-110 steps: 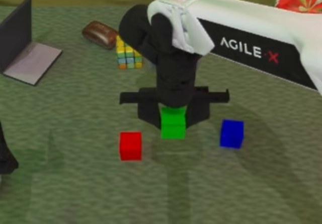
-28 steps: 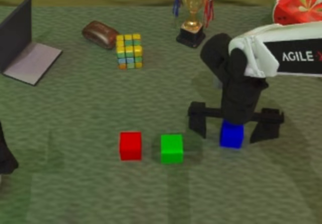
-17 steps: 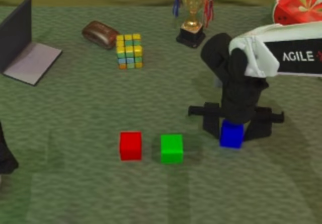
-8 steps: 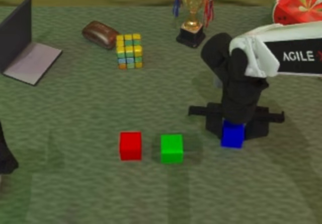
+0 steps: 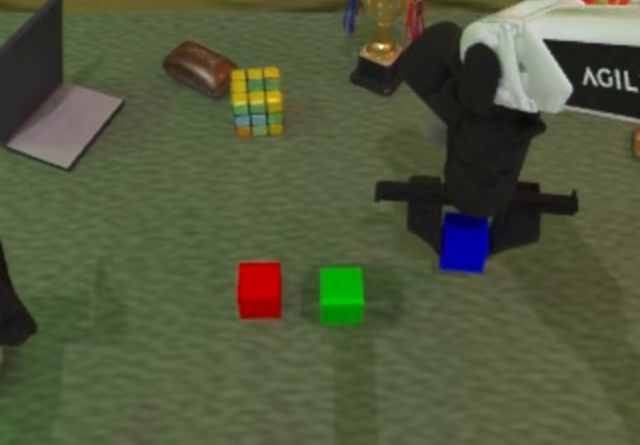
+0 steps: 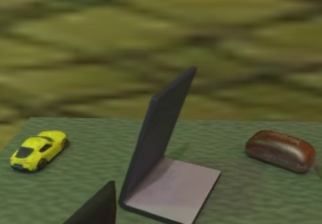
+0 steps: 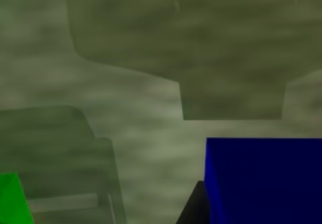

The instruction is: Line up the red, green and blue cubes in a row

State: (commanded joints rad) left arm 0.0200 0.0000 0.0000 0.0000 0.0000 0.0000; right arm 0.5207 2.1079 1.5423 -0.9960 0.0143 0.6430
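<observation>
Three cubes, one of each colour: red cube (image 5: 259, 290) just beside green cube (image 5: 342, 296) on the table; blue cube (image 5: 464, 243) apart at right, clamped in right gripper (image 5: 466, 227). Left arm (image 5: 12, 310) parked at left edge.

Table (image 5: 150, 365) covered in a mottled green, wavy-patterned surface, evenly lit with soft shadows. Beyond its far edge, a blurred backdrop (image 6: 161, 38) of olive and yellow-green bands; no walls, windows or furniture discernible.

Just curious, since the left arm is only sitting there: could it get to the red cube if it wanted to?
Probably yes. The left arm is parked at the table's left edge, and only bare cloth lies between it and the red cube. The green cube sits on the cube's far side.
</observation>
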